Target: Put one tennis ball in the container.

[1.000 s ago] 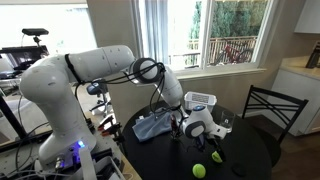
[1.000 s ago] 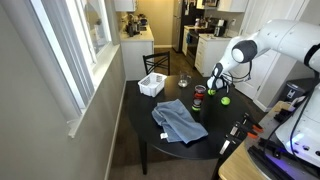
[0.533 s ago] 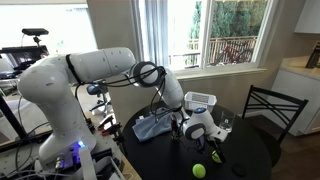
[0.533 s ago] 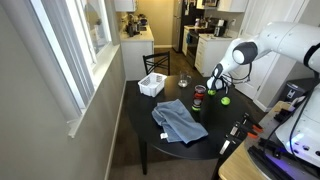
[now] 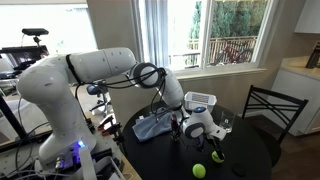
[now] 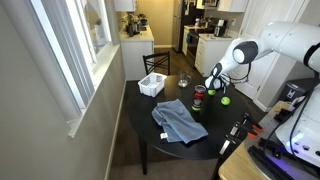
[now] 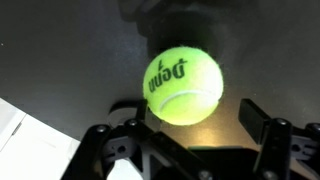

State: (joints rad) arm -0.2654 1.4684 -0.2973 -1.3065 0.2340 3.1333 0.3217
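Tool [image 7: 185, 125] spread wide, nothing gripped, with the tennis ball [image 7: 183, 87] on the dark desk [image 7: 60, 50] between its fingers.

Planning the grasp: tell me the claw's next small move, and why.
Probably close the claw: in the wrist view the tennis ball lies centred between the open fingers.

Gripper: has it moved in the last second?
No visible move: in an exterior view the black Robotiq gripper keeps its gap from the clear drinking glass.
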